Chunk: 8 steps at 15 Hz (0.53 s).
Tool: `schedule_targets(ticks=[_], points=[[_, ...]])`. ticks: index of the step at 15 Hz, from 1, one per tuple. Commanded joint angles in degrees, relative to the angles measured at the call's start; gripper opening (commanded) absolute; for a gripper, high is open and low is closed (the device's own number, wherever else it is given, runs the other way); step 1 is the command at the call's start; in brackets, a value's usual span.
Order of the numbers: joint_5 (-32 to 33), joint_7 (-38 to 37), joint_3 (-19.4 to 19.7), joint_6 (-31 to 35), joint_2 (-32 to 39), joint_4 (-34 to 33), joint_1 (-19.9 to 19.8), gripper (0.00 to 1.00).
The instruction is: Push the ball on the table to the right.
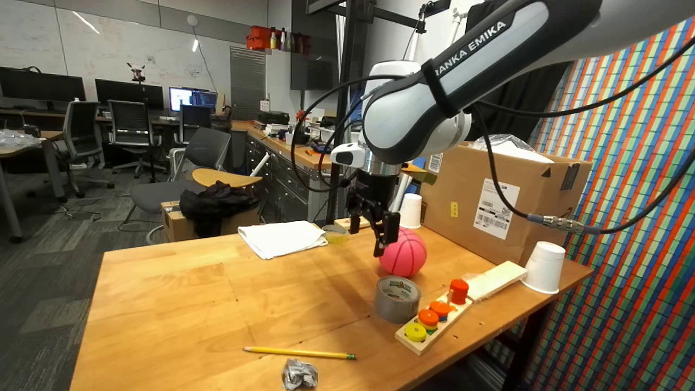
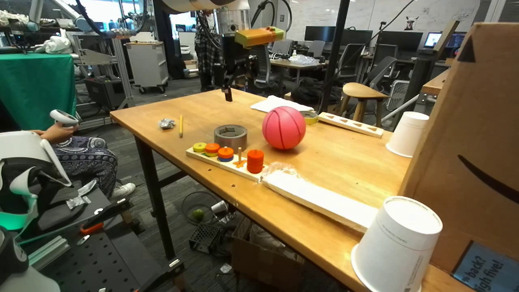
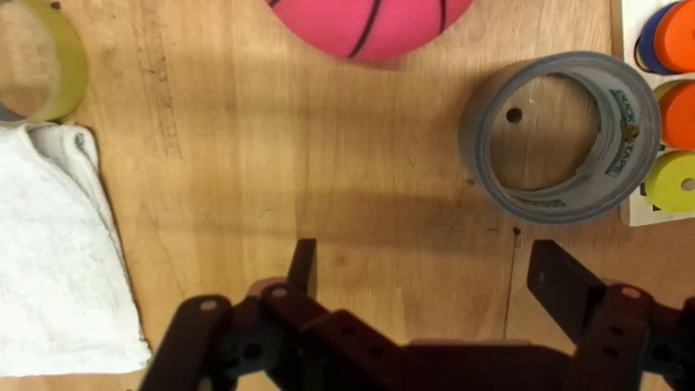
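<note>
A pink ball with black lines point(image 1: 406, 254) rests on the wooden table point(image 1: 179, 304). It also shows in an exterior view point(image 2: 284, 128), and its lower part shows at the top edge of the wrist view point(image 3: 374, 27). My gripper point(image 1: 367, 238) hangs above the table. In the wrist view my gripper point(image 3: 424, 252) has its two fingers wide apart, with only bare wood seen between them. It is open and empty, apart from the ball, which lies beyond the fingertips. In an exterior view one finger partly overlaps the ball's edge.
A grey tape roll point(image 1: 397, 298) and a peg board with coloured discs point(image 1: 434, 321) lie near the ball. Also there: a yellow tape roll point(image 3: 70, 65), white cloth point(image 1: 283, 238), pencil point(image 1: 298, 353), crumpled foil point(image 1: 299, 374), white cups point(image 1: 544, 267) and a large cardboard box point(image 1: 499, 201).
</note>
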State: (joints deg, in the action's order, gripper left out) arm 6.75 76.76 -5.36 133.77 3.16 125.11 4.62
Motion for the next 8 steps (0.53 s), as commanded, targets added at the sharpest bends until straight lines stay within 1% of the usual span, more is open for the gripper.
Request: schedule_targets(ticks=[1,4,6,8], points=[[-1.16,3.55,1.12,-4.61,3.21,-2.93,-1.79,1.00],[-0.18,2.70,2.12,-6.91,5.38,-4.25,-3.21,1.00],[-0.33,2.93,2.43,-8.25,6.27,-5.12,-4.01,1.00],[0.99,3.80,2.84,-8.84,7.21,-6.12,-4.67,1.00]])
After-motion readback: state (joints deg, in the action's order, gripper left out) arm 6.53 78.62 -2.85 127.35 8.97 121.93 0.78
